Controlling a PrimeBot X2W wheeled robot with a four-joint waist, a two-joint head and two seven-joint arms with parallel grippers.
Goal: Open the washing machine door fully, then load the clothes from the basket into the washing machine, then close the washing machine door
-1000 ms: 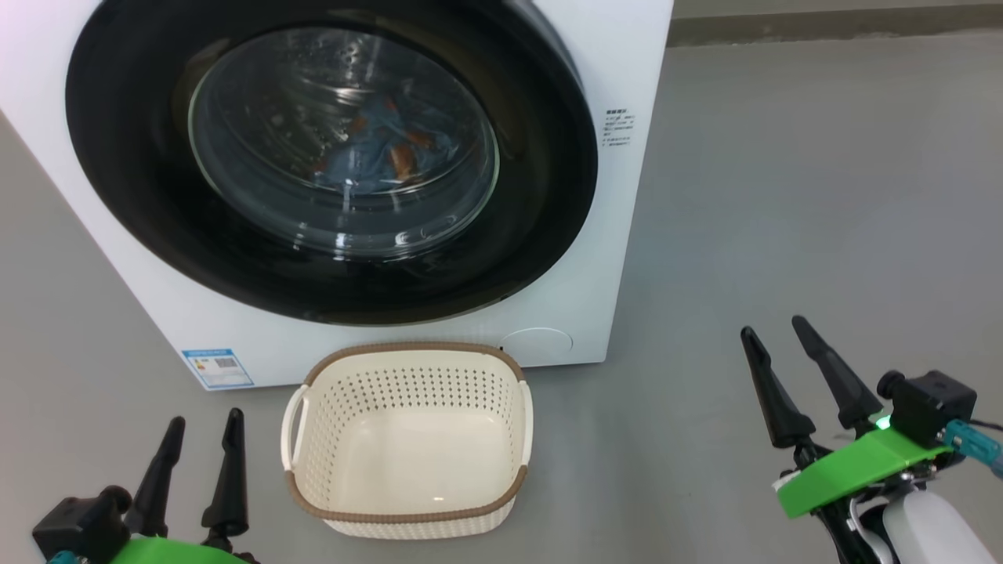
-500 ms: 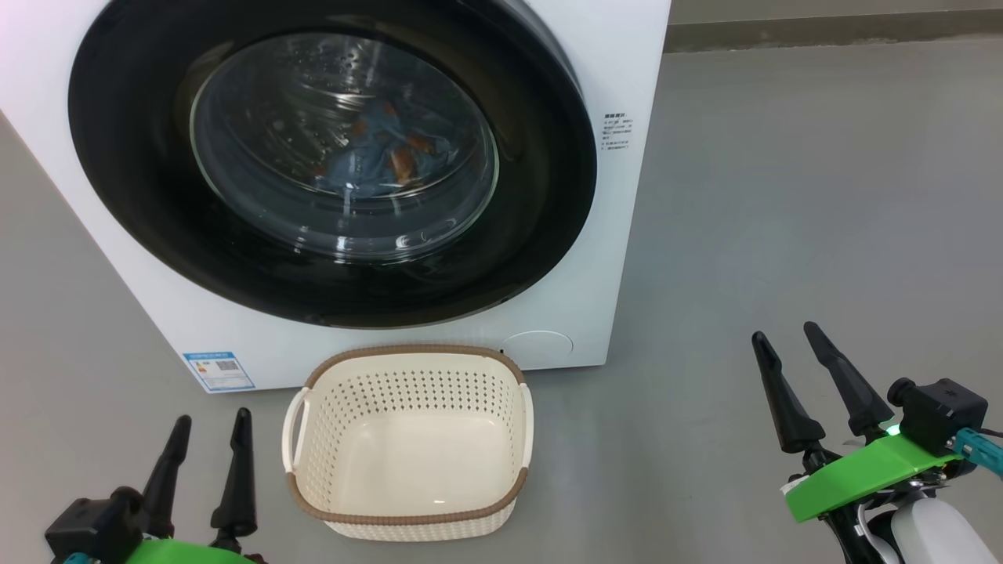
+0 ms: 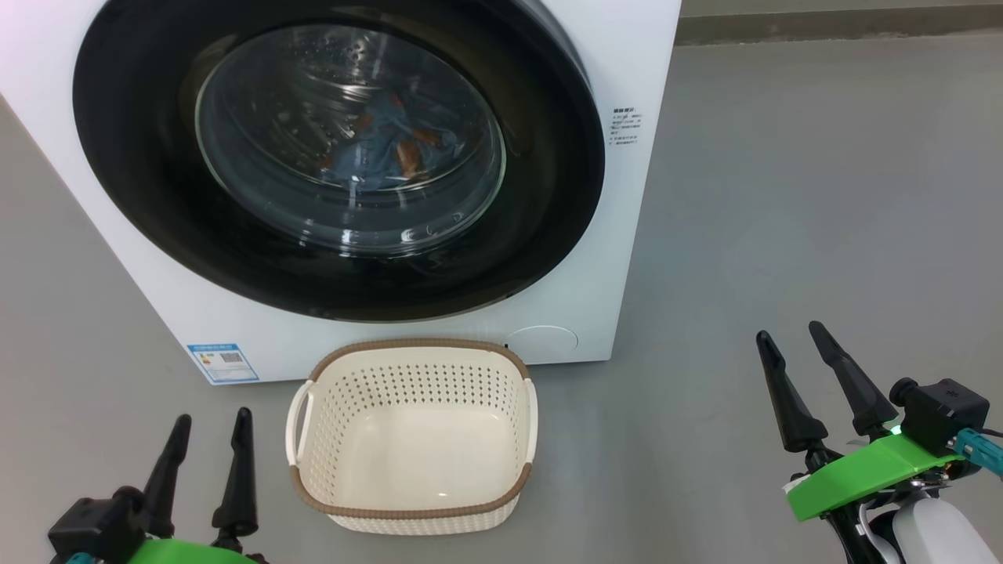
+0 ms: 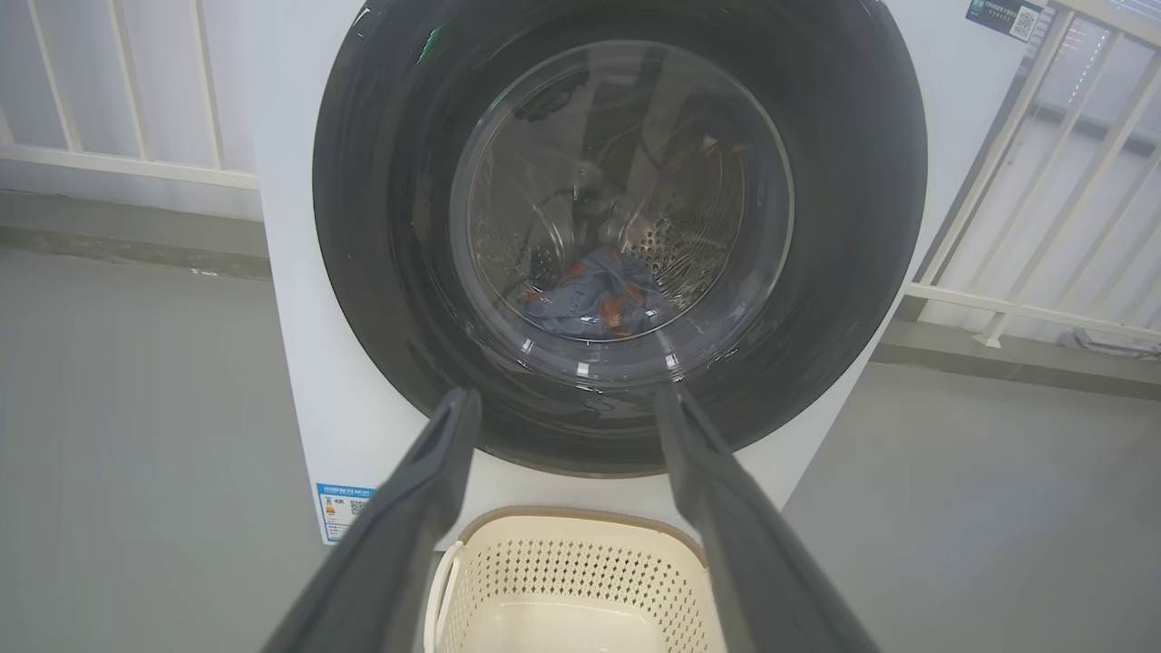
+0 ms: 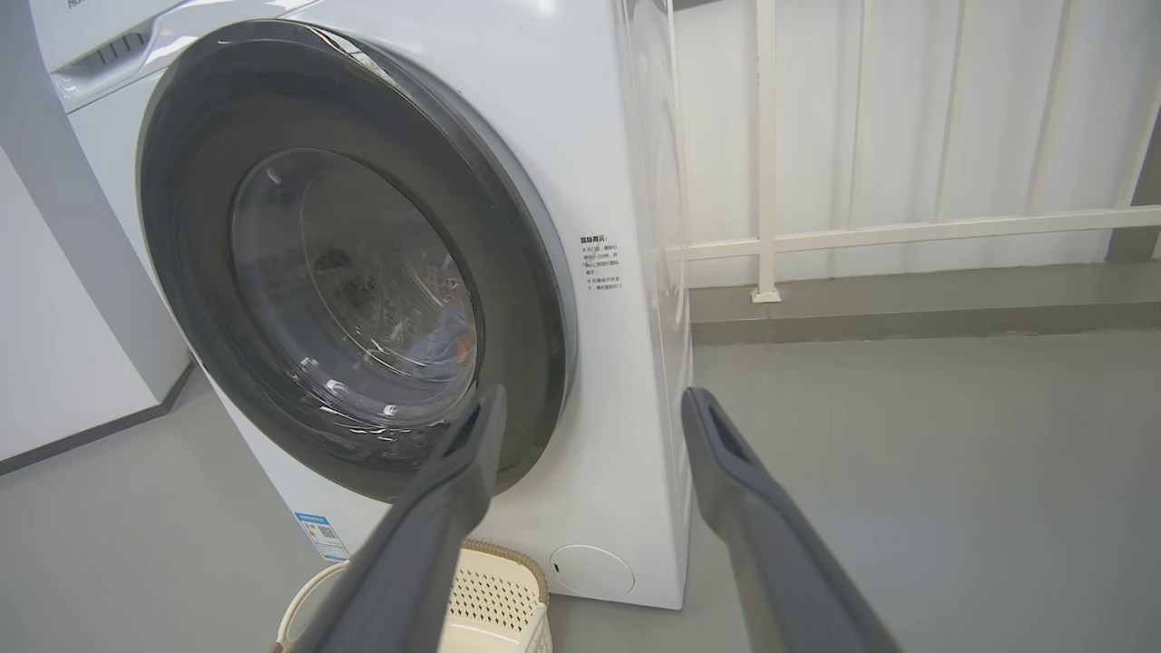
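Closed washing machine door (image 3: 266, 157), blue clothes (image 3: 384, 149) behind its glass, cream basket (image 3: 414, 514) just before it on grey floor (image 3: 783, 196)

White washing machine (image 3: 627, 63), glossy black door (image 3: 548, 196), cream perforated basket (image 3: 415, 513) with brown rim.

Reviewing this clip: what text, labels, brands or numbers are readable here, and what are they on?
No text can be quoted; all of it is too small or blurred.
Blue label, low on the front of the washing machine: small print and a QR code, unreadable.
Dark print block, right of the washing machine door: blurred, unreadable.
The basket: no writing seen.
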